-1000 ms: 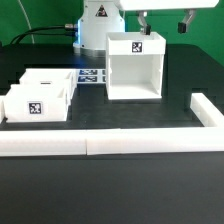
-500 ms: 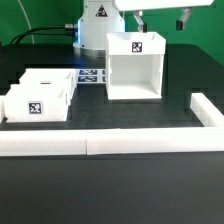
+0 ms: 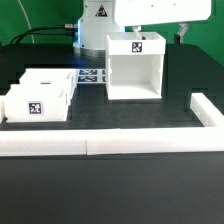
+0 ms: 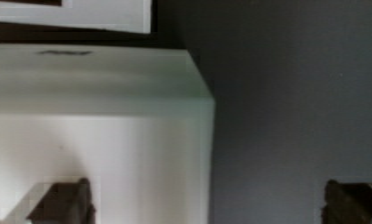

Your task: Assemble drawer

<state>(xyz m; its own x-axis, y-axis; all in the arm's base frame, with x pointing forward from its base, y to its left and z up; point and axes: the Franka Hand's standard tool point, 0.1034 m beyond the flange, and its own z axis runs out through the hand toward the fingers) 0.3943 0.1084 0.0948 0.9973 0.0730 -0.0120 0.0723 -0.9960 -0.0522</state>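
The drawer housing [image 3: 135, 67] is a tall white box with an open front and a tag on top. It stands at the back centre. Two small white trays [image 3: 47, 83] [image 3: 34, 104] with tags sit one behind the other at the exterior view's left. My gripper [image 3: 159, 32] hangs open and empty astride the housing's right top edge. In the wrist view the gripper [image 4: 209, 205] is wide open, with one finger [image 4: 58, 202] over the housing's white top [image 4: 94, 120] and the other finger [image 4: 357, 202] over the black table.
A long low white border wall [image 3: 110, 143] runs along the front and turns back at the exterior view's right [image 3: 205, 108]. The marker board [image 3: 92, 75] lies between the trays and the housing. The robot base [image 3: 98, 20] stands behind.
The gripper has come down and shifted a little to the exterior view's left, closer to the housing's top. The jaws stay open. The housing and trays have not moved.
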